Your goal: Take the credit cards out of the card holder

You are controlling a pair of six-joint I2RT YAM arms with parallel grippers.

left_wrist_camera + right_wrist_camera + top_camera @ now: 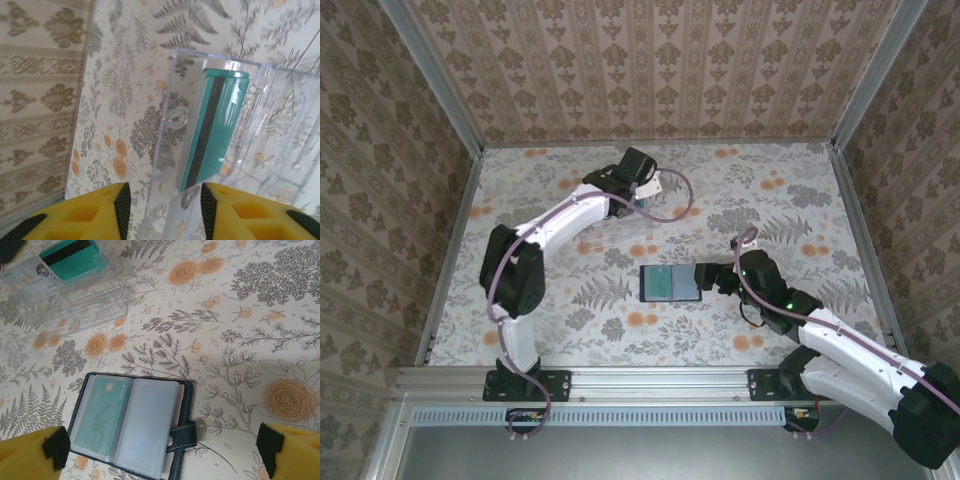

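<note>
The card holder lies open on the flowered table, navy with cloudy sleeves. One teal credit card sits in its left sleeve. My right gripper hovers over it with its jaws wide apart and nothing between them. In the top view the card holder is mid-table, with the right gripper at its right edge. Another teal credit card, with a dark stripe, stands inside a clear plastic box. My left gripper hangs over that box, open and apart from the card.
The clear box stands behind and to the left of the card holder, under the left gripper. It also appears at the top left of the right wrist view as the clear box. Patterned walls close the table on three sides.
</note>
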